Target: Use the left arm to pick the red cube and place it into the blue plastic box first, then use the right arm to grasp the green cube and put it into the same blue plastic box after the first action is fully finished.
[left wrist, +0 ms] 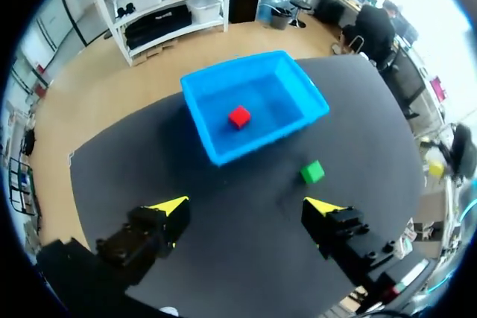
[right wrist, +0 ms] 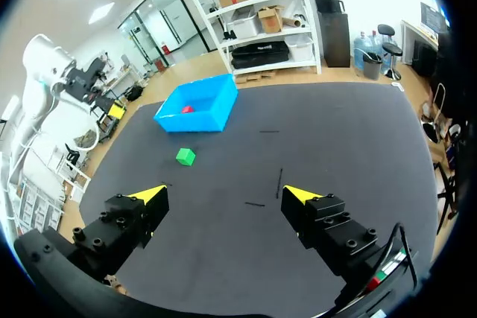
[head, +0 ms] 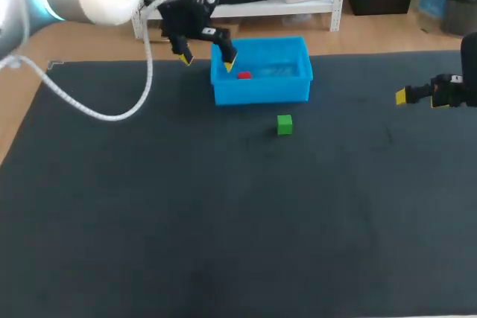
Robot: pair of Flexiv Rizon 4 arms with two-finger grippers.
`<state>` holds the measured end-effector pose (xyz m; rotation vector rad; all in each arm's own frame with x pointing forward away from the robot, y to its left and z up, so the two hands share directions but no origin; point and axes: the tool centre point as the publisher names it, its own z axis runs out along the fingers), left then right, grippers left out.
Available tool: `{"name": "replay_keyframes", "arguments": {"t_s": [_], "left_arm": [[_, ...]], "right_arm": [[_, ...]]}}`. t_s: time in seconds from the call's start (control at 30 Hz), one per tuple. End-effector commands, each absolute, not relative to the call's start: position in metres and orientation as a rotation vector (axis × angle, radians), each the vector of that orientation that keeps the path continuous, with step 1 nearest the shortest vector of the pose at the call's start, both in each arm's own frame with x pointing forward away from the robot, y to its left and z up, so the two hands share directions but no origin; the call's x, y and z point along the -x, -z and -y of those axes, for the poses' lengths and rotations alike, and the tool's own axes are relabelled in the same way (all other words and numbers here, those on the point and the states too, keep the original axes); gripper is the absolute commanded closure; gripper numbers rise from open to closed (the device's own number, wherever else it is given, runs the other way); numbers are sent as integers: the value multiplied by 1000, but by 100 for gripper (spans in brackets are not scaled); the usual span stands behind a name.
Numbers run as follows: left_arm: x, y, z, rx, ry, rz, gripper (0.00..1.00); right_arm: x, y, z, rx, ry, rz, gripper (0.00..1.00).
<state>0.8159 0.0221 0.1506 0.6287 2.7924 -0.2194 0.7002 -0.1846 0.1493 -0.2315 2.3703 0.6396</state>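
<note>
We note the red cube in the blue box. Our left gripper hangs over its left end, fingers spread, empty. The green cube sits on the table near the box; our right gripper is spread and well apart.

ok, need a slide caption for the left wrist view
Left jaws open and empty, short of the blue box, which holds the red cube; green cube on the table beside the box.
</note>
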Motion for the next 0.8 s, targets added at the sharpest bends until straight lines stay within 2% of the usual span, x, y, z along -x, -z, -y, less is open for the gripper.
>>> {"name": "replay_keyframes", "arguments": {"t_s": [0.03,0.4,0.8], "left_arm": [[-741,-135,-56,-490,315,-2329,0],[-708,-132,-73,-460,383,-2233,0],[-701,-132,-93,-458,447,-2214,0]], "right_arm": [[-700,-149,185,233,-640,-2371,0],[-700,-149,185,233,-640,-2371,0],[-700,-149,185,233,-640,-2371,0]]}}
